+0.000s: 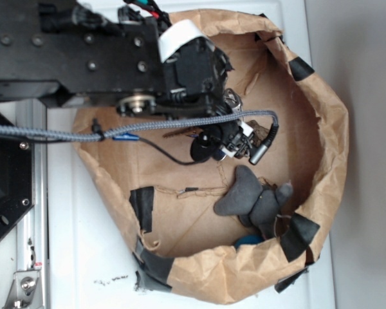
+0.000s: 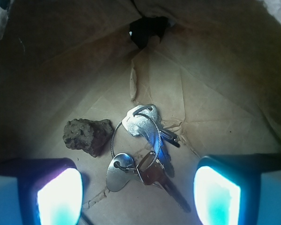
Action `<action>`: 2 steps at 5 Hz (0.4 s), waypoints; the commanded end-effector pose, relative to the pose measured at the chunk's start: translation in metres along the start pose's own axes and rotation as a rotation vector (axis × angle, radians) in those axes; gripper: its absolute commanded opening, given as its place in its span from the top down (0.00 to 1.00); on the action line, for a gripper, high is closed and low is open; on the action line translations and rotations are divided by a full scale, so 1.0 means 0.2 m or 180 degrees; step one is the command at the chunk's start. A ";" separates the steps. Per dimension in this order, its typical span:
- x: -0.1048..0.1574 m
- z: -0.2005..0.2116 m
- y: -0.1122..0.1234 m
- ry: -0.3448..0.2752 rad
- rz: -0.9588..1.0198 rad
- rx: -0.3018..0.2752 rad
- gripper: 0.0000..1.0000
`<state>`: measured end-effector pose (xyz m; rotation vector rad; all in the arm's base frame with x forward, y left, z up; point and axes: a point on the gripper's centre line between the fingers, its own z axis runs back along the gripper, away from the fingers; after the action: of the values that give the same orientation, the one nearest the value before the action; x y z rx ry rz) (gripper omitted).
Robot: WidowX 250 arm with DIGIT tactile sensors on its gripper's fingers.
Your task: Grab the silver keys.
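Observation:
In the wrist view the silver keys lie flat on the brown paper floor. They are several silver keys and one bronze-toned key on thin wire rings. My gripper hangs just above them, open. The lit left pad and right pad stand wide on either side of the lower keys, touching nothing. In the exterior view the gripper reaches down into the paper basin, and the arm hides the keys.
A brown lumpy rock lies just left of the keys. A grey plush toy rests near the front wall, with something blue beside it. The crumpled paper wall, patched with black tape, rings the area.

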<state>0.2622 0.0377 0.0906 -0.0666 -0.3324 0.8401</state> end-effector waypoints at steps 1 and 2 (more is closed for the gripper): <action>0.05 -0.12 0.02 0.0016 -0.0054 -0.0068 0.00; 0.04 -0.12 0.00 0.0034 0.0014 -0.0248 0.00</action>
<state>0.2730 0.0367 0.0609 -0.1397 -0.3156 0.8058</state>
